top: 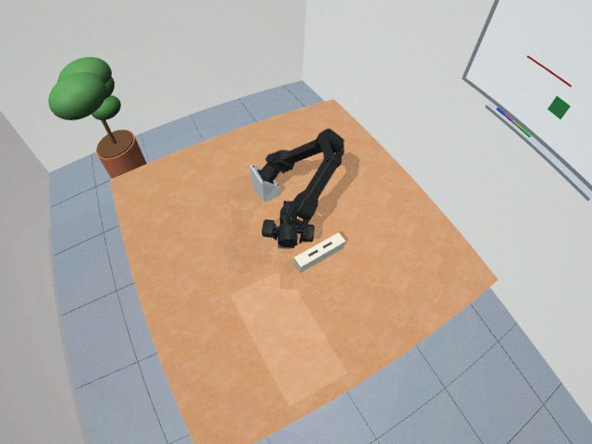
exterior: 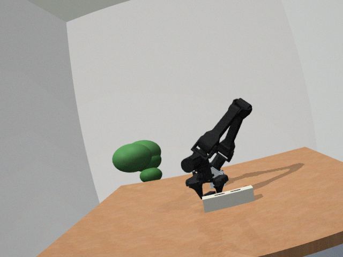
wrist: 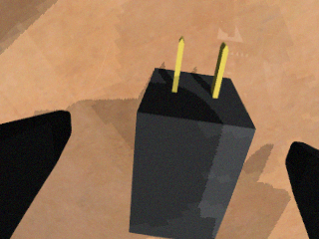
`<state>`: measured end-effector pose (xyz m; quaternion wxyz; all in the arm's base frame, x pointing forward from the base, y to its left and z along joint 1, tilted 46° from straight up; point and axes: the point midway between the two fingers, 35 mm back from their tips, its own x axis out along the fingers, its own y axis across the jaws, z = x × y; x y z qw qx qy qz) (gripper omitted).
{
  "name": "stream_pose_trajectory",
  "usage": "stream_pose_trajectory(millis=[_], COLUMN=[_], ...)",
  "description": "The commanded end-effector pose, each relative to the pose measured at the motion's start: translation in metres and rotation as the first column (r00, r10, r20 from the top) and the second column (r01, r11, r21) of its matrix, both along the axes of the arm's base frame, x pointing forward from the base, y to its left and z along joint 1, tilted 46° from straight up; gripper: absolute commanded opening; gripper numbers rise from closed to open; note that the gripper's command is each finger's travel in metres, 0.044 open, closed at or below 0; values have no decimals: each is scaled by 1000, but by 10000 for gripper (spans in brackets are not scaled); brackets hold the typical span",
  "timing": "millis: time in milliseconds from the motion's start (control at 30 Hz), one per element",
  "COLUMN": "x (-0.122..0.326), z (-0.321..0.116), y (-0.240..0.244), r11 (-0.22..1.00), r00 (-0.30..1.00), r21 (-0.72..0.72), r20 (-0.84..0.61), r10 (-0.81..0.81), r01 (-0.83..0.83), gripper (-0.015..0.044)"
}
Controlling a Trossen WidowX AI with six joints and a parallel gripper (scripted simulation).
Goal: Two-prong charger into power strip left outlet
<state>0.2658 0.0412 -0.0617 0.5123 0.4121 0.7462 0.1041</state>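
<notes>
The dark grey charger (wrist: 174, 169) (exterior: 209, 193) lies on the table by the near left end of the power strip. Its two yellow prongs (wrist: 217, 75) point to the top of the wrist view. The cream power strip (top: 319, 252) (exterior: 229, 201) has two dark slots in its top face; it is outside the wrist view. My gripper (top: 288, 235) (exterior: 210, 195) (wrist: 179, 137) is open and points down, low over the charger. One finger is on each side of the charger, with a gap on both sides. In the top view the hand hides the charger.
The wooden table (top: 406, 287) (exterior: 138, 221) carries the arm, whose pale grey base mount (top: 264, 184) stands behind the hand. The strip is close beside the hand, to its right in the top view. A potted plant (top: 121, 153) stands beyond the table's far left corner.
</notes>
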Motion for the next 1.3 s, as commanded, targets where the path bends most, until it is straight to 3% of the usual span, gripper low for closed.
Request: stream_pose_trajectory(millis=[0, 67, 433, 667, 800, 1267], x=[-4, -4, -1, -1, 0, -5], z=[-3, -3, -1, -1, 3, 40], y=[4, 4, 1, 1, -4, -36], r11=[1000, 1000, 1000, 1000, 1000, 1000], r00=[1000, 1000, 1000, 1000, 1000, 1000], r21=[5, 5, 1, 1, 0, 2], r20=[-15, -15, -3, -3, -5, -10], r10=[-1, -1, 1, 1, 0, 4], r01=[1, 1, -1, -1, 0, -4], gripper=[440, 440, 151, 105, 0, 0])
